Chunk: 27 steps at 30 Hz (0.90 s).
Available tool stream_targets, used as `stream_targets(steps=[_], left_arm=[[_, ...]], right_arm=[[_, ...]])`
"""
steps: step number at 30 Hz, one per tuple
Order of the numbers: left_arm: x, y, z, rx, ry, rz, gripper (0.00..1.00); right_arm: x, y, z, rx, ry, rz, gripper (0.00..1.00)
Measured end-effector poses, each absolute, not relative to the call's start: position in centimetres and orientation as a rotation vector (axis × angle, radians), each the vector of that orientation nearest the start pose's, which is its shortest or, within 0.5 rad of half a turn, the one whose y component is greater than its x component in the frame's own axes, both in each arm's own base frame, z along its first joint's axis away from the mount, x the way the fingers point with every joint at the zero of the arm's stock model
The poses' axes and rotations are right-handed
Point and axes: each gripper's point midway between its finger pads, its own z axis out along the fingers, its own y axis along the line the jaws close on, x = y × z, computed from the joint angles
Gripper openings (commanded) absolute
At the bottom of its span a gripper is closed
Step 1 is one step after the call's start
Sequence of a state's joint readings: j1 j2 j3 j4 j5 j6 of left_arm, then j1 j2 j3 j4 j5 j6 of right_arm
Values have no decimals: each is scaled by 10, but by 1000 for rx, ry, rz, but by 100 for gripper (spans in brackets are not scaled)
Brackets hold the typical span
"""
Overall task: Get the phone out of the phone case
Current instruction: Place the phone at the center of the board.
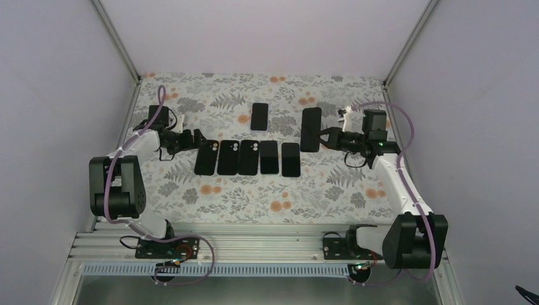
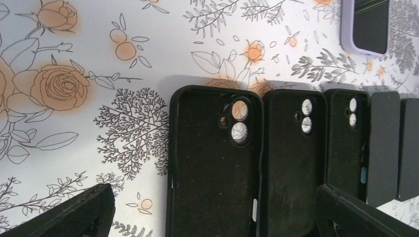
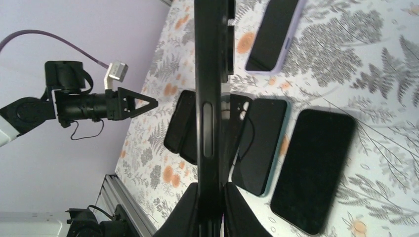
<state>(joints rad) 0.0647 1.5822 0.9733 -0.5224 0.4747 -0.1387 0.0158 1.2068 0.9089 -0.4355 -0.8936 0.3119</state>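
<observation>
Right fingers [image 3: 188, 217] pinch black phone [image 3: 210, 98] edge-on — left fingers [image 2: 69, 217] spread near case row [image 2: 215, 173]; lilac-cased phone [image 3: 272, 34] beyond.

Black-and-white arms [image 1: 136, 147], purple cables [image 1: 416, 135]

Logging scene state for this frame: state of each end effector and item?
left end effector: open, empty
right end effector: shut on black phone
black phone: lifted, roughly level
three black cases: empty, flat
lilac-cased phone: in case, flat
teal-rimmed phone: flat, screen up
row-end phone: flat
</observation>
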Motion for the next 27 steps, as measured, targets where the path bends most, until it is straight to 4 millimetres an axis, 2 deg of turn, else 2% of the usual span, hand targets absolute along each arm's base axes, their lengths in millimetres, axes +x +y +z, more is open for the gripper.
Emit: stream_targets(steps=[3,14,20,27], left_arm=[[359,-55,74,-140,2671,-665,100],[366,-54,61,-161,2713,-683,100],[369,-55,53,-168,2734,-699,100],[367,-57,41,-182,2769,-725,100]], right_arm=[[309,133,213,-114,2266,1170,3],[301,112,155,67,2444,1133,3],[282,104,112,173,2573,1096,3],[285,102,90,188,2622,1083,3]])
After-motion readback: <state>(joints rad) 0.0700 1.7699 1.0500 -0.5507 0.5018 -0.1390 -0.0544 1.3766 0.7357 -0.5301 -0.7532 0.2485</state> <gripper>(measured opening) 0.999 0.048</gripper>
